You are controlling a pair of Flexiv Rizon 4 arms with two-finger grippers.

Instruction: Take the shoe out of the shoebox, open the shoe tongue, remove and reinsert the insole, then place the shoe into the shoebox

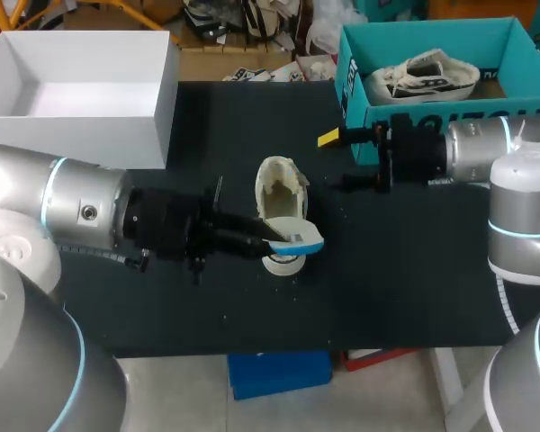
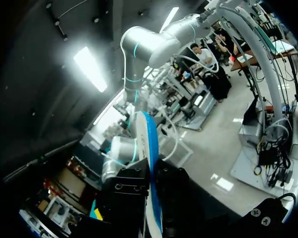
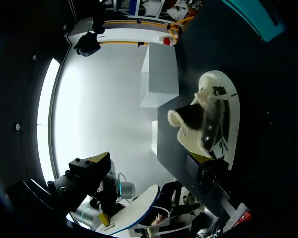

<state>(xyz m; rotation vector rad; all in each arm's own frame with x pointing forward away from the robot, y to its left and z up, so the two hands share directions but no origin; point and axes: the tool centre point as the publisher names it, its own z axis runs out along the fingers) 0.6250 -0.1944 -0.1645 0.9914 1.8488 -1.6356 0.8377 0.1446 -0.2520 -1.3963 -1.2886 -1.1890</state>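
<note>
A cream shoe (image 1: 281,192) lies on the black table (image 1: 405,288), its opening facing up. At the shoe's near end my left gripper (image 1: 282,238) is shut on a white insole (image 1: 302,241) with a blue edge. The left wrist view shows the insole (image 2: 149,158) standing edge-on between that gripper's (image 2: 150,176) dark fingers. My right gripper (image 1: 338,161) hangs open just right of the shoe, with nothing between its fingers. In the right wrist view the shoe (image 3: 208,119) lies ahead of the right gripper (image 3: 150,161), near one finger, and the insole (image 3: 134,210) shows below.
A teal shoebox (image 1: 450,115) at the back right holds a second shoe (image 1: 423,76). A white open box (image 1: 81,135) stands at the back left, also seen as the white box (image 3: 159,74). The table's front edge runs some way in front of the left gripper.
</note>
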